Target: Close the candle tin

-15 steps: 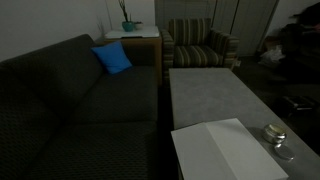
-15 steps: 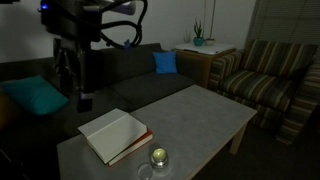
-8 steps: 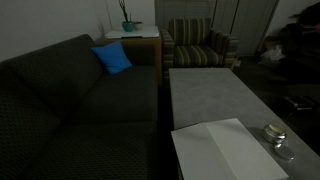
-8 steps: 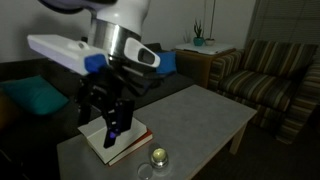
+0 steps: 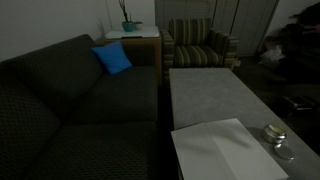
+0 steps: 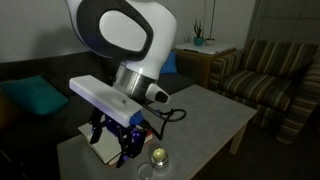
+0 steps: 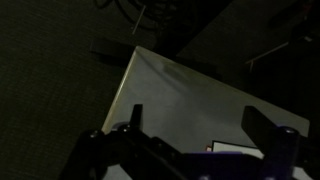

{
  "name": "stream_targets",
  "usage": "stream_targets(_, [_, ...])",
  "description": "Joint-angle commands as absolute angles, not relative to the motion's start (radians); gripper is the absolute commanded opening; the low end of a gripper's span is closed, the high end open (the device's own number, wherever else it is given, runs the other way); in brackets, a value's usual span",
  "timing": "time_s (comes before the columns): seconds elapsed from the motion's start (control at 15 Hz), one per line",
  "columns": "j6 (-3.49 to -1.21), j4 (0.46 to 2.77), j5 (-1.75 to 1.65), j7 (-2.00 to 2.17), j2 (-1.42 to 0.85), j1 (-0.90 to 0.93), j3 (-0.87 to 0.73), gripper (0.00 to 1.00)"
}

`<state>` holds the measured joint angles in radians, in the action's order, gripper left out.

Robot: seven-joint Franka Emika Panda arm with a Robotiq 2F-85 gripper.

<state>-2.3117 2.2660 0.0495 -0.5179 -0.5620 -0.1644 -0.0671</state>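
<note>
The candle tin is a low round silvery tin with pale wax, standing open on the near end of the grey coffee table. Its flat lid lies on the table right beside it. In an exterior view my gripper hangs well above the white open book and the tin. The wrist view shows my gripper open, with nothing between its fingers, above the pale table top. A corner of the book shows there; tin and lid do not.
A dark sofa with a blue cushion runs along the table. A striped armchair and a side table with a plant stand beyond. The white book fills the table's near end.
The arm has come down almost straight above the table. The gripper now hangs well above the book and the tin. The tin and lid have not moved.
</note>
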Motion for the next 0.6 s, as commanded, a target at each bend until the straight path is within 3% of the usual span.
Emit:
stream_targets(0.0, [-2.308,2.263,0.028,-0.502,-0.559,-0.194,-0.040,1.00])
stream_targets(0.53, [-2.275,2.163,0.051,-0.543,-0.683,-0.212,0.013,1.00])
